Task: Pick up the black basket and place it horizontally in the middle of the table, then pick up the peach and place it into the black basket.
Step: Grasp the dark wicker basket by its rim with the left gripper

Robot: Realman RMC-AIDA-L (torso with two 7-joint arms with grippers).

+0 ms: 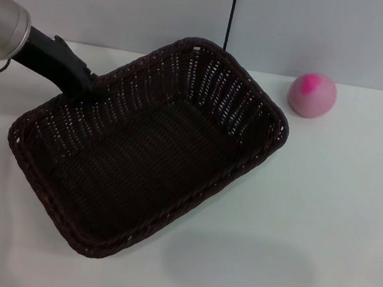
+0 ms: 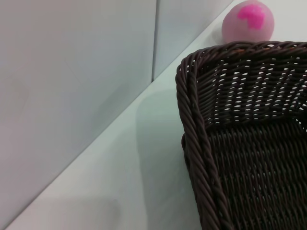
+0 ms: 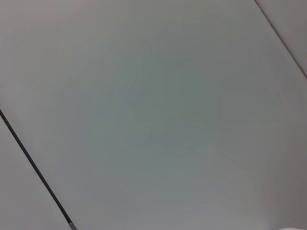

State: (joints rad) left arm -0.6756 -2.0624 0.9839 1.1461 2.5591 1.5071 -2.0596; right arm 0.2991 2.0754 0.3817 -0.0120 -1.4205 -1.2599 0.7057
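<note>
White counter (image 1: 323, 228) carries two items: black basket (image 1: 148, 144) sitting diagonal at center-left, peach (image 1: 313, 94) near the far edge, just beside basket's far right corner, apart

I'm working in what looks like a lab test cell: a bare white table (image 1: 323, 228) backed by plain grey wall panels (image 1: 324, 26), with a dark seam between them at 12 o'clock. Only a basket (image 1: 147, 151) and a toy peach (image 1: 312, 94) at 2 o'clock sit out, like staged props.
</note>
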